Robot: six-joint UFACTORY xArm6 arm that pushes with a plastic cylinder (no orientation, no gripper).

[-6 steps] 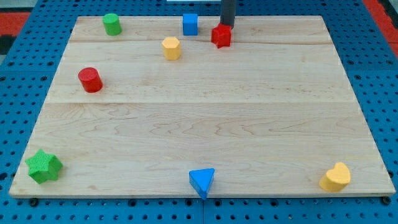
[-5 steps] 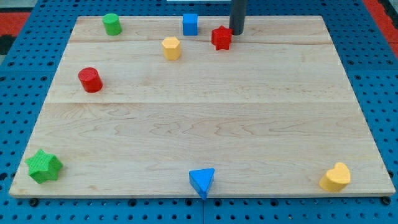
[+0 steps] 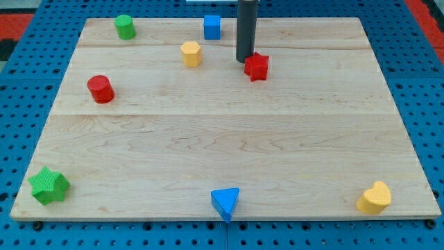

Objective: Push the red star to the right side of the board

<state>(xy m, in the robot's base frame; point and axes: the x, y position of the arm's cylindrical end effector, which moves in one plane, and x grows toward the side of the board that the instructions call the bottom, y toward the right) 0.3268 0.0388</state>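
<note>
- no readable text, labels, brands, numbers or signs anywhere in view
- wooden board [image 3: 229, 139]: plain grain only; coloured blocks: unmarked faces
- blue pegboard [image 3: 416, 90] around it: holes only, no print

A pale wooden board [image 3: 229, 139] of joined planks (the seams run across the view) lies on a blue pegboard [image 3: 416, 76] dotted with holes. Red patches show at the view's top corners [image 3: 14, 21]. The light is even, with soft shadows.

Board [image 3: 326, 125] right of red star [image 3: 257, 67] holds only the yellow heart.
</note>
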